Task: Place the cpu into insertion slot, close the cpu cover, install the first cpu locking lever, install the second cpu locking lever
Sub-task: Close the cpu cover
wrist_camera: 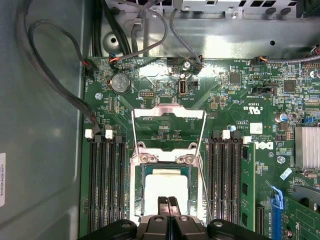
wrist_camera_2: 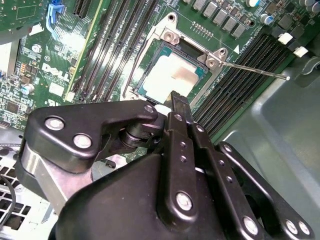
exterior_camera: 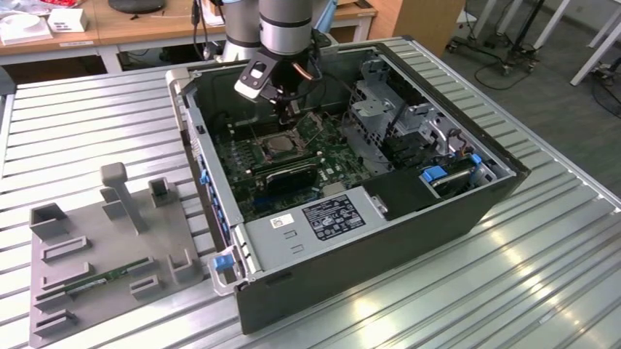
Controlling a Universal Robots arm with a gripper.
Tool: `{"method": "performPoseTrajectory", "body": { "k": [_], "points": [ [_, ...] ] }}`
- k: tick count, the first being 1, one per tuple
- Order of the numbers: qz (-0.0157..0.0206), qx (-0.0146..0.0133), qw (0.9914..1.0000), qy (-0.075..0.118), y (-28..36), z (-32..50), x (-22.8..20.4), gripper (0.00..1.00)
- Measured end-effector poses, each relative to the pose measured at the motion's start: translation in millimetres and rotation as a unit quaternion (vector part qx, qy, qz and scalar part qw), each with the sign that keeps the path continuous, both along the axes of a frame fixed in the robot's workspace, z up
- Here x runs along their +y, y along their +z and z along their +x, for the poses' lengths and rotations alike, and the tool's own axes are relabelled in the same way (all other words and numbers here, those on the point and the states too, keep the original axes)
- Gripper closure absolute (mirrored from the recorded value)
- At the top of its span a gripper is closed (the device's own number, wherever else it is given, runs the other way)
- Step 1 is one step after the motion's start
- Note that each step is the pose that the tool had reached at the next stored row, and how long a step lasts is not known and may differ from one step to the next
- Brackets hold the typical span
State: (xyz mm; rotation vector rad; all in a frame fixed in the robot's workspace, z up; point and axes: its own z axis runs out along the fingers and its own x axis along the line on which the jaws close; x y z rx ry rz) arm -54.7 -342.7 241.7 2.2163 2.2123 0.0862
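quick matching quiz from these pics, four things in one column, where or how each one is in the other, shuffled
1. cpu
2. cpu cover
3. gripper
4. green memory stick

A. on the grey tray outside the case
B. jaws shut, over the cpu's edge
C. open, flipped away from the slot
D. lying in the insertion slot

Pairs: 1-D, 2-C, 3-B, 4-A
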Motion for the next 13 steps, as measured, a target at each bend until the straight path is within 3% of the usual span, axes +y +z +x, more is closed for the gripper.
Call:
{"method": "performPoseTrajectory", "body": {
  "k": [13],
  "points": [
    [0.0001, 0.0, 1.0, 0.0, 3.1, 0.0, 0.0, 0.89]
  ]
}}
